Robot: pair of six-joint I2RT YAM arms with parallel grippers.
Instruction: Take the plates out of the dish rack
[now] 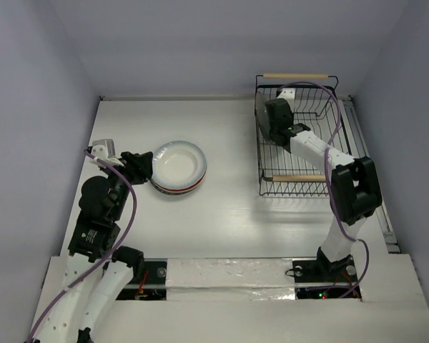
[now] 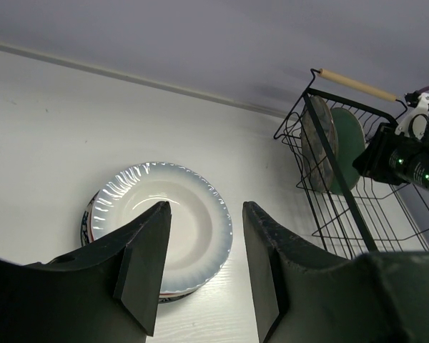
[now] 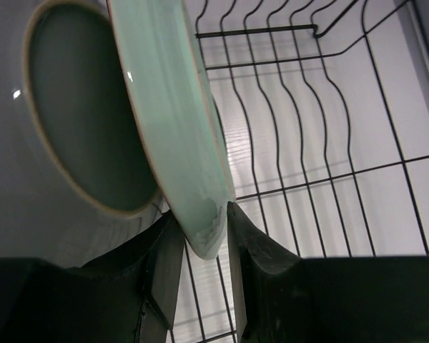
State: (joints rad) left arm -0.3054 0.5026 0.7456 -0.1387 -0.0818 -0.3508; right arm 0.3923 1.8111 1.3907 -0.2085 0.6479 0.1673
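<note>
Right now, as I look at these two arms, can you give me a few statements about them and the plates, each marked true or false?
1. The right gripper is clamped on the rim of the mint green plate. True.
2. The left gripper holds a plate. False: it is open and empty, near the stack of plates.
3. Two plates stand in the dish rack. True: the mint green plate and a dark grey plate.
4. The stack is inside the rack. False: it lies on the table, left of the rack.
</note>
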